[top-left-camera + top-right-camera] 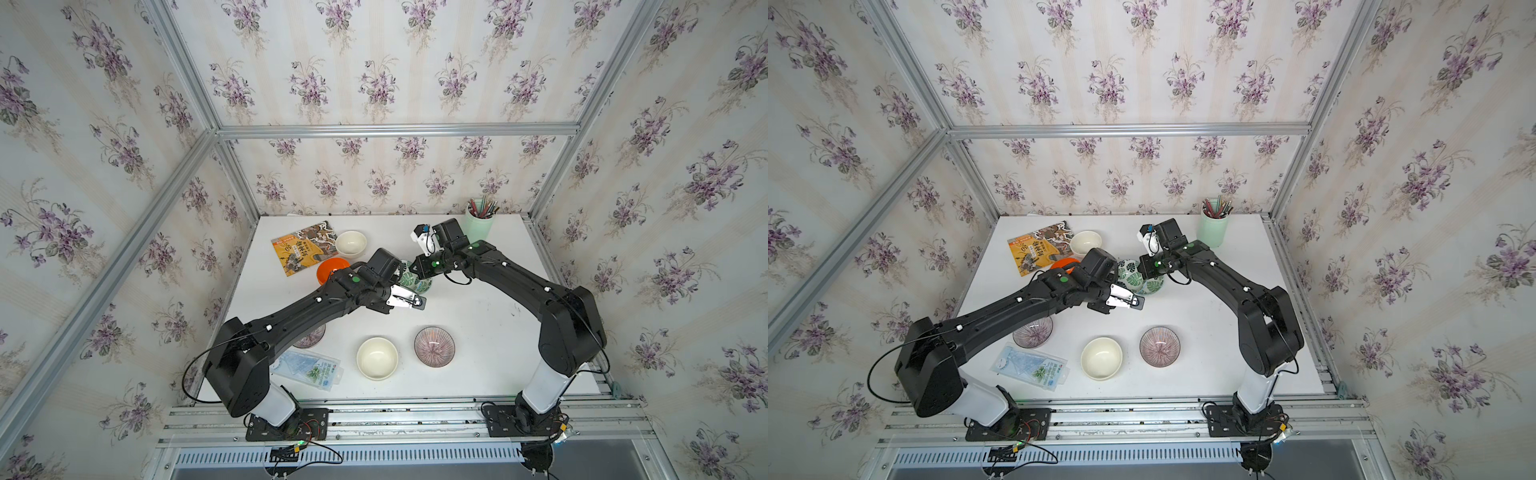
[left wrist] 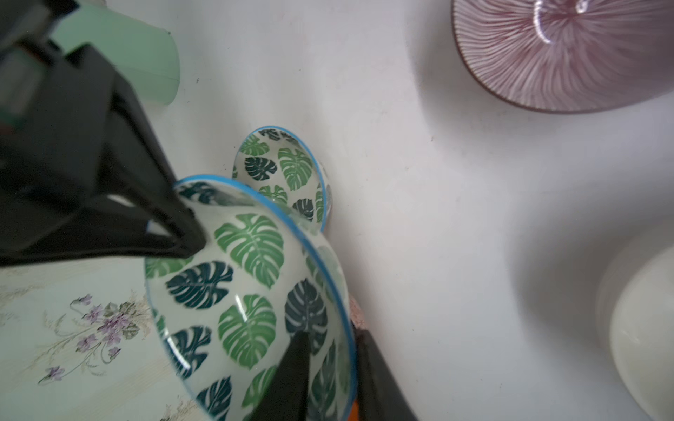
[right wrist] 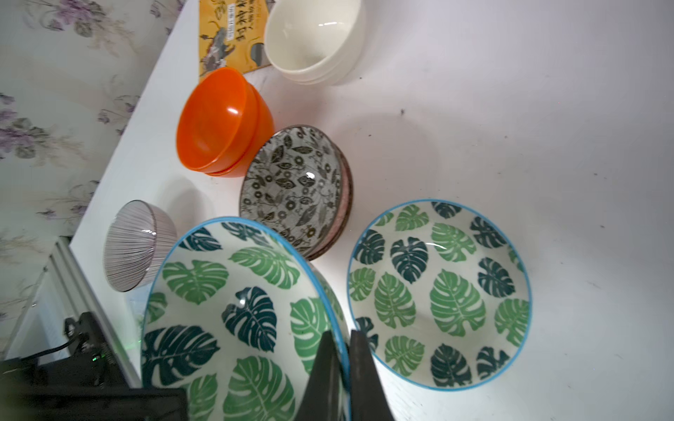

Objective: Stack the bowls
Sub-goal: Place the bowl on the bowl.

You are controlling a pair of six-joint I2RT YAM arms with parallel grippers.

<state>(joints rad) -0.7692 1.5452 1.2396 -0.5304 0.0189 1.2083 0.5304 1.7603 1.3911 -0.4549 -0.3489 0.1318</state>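
Green leaf bowl (image 3: 233,310), probably slick, chippable ceramic, tilts just beside its twin (image 3: 437,291); right tool (image 3: 343,339) pinches its rim, left tool (image 2: 332,339) straddles the opposite rim, spread.

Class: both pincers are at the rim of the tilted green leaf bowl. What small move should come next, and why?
Probably the left pincer should back off the rim: the right pincer clamps the tilted green leaf bowl, the left's jaws stand loose around its rim, and the matching bowl sits beside it.
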